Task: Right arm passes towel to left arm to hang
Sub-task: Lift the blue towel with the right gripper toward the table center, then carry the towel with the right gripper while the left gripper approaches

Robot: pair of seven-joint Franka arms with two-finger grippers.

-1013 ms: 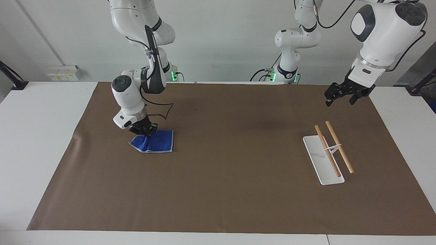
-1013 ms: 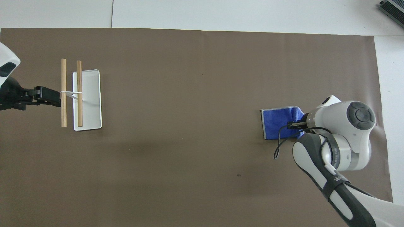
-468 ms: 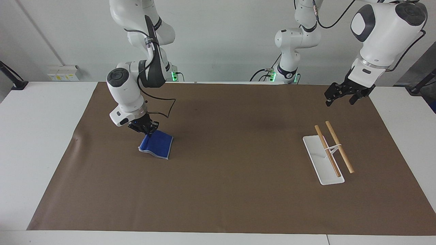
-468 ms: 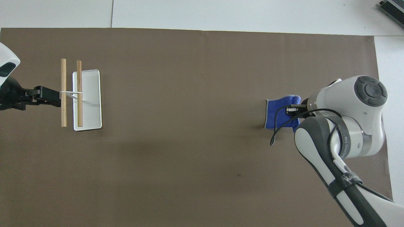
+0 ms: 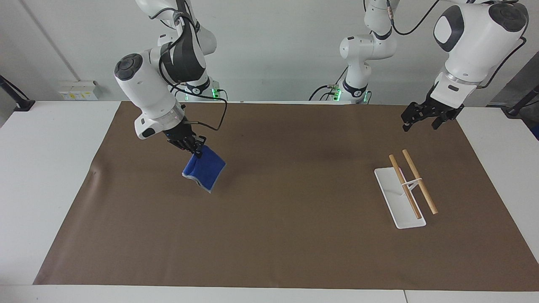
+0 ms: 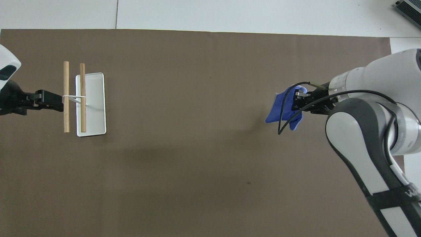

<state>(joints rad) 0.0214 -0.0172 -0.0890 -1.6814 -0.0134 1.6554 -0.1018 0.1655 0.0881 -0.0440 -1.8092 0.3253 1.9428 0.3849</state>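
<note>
At the right arm's end of the worktop [image 5: 63, 139], the right hand [image 5: 194, 150] is up in the air with its fingers clamped on one corner of the towel [image 5: 204, 171]. The blue cloth hangs slanting below the hand, clear of the brown mat [image 5: 269, 219] as far as the facing view shows; its shadow lies on the mat just beneath it. So the pickup looks done, and the carry toward the middle appears to be the step in hand.

Well apart from that hand, at the left arm's end, the left hand [image 5: 421, 119] waits in the air over the mat, with nothing in it; its fingers stand wide open. Below and just beside it stands the rack [image 5: 399, 197]: a white tray base with two wooden rods [image 5: 412, 182] on a wire frame, both bare.

By my reading, most of the task is left: the two hands have not met, the towel has not changed hands, and nothing is hung on the rods.
</note>
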